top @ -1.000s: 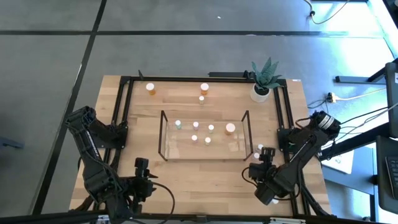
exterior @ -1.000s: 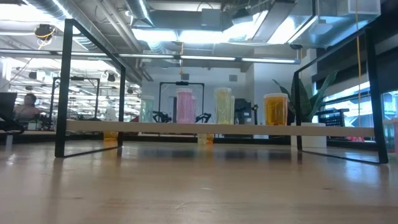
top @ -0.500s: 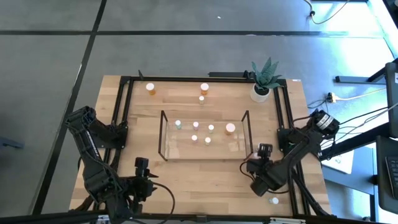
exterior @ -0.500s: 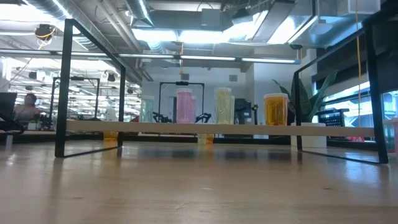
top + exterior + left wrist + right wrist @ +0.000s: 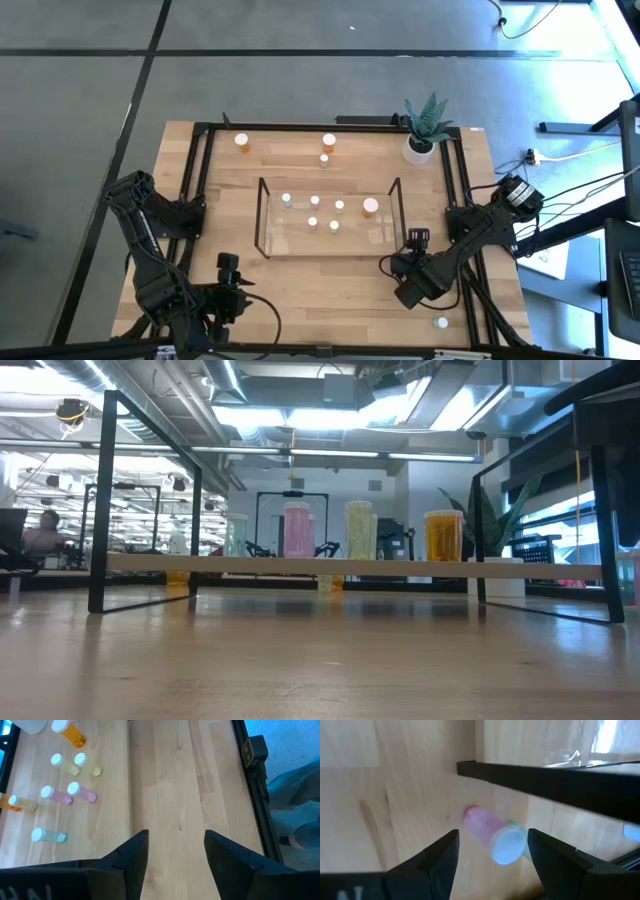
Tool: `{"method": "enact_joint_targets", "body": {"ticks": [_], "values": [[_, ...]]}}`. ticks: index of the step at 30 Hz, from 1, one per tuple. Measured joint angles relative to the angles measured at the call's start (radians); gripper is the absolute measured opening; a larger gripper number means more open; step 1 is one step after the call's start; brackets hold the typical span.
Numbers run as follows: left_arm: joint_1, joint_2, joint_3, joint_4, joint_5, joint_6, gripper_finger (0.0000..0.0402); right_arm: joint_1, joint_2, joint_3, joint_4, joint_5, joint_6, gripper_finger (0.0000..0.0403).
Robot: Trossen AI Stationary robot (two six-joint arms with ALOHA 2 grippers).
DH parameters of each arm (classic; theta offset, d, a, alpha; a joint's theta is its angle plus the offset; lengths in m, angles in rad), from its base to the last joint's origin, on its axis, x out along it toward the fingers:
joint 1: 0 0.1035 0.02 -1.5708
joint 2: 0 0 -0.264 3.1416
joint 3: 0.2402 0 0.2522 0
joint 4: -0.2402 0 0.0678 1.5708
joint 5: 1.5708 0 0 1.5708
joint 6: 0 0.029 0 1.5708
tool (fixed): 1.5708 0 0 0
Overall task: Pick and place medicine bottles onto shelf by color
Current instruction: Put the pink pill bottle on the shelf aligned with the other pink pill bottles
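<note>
The clear shelf (image 5: 262, 218) stands mid-table with several bottles on it; in the low view they are greenish (image 5: 236, 538), pink (image 5: 297, 530), yellowish (image 5: 359, 530) and orange (image 5: 443, 535). Two orange bottles (image 5: 241, 141) (image 5: 329, 141) and a small one (image 5: 324, 158) stand behind it. My right gripper (image 5: 413, 240) is open by the shelf's right end. Its fingers stand on either side of an upright pink bottle (image 5: 487, 827) with a white cap, apart from it. A greenish bottle (image 5: 521, 842) stands just behind. My left gripper (image 5: 228, 266) is open and empty near the front edge.
The shelf's black end frame (image 5: 550, 782) runs just beyond the pink bottle. A single white-capped bottle (image 5: 440, 322) stands near the front right corner. A potted plant (image 5: 420, 135) stands at the far right. Black rails (image 5: 462, 190) run along the table's sides.
My right gripper has gone toward the table's left edge, toward the two bottles by the shelf's right end, and its arm has swung left with it. The white-capped bottle near the front right corner has come out from under the arm.
</note>
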Motion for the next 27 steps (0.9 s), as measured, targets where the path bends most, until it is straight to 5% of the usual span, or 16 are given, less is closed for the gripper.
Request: {"method": "enact_joint_targets", "body": {"ticks": [27], "values": [[0.002, 0.000, 0.000, 0.000, 0.000, -0.002, 0.0185, -0.011, 0.000, -0.076, 0.086, -0.027, -0.057, 0.0237]]}}
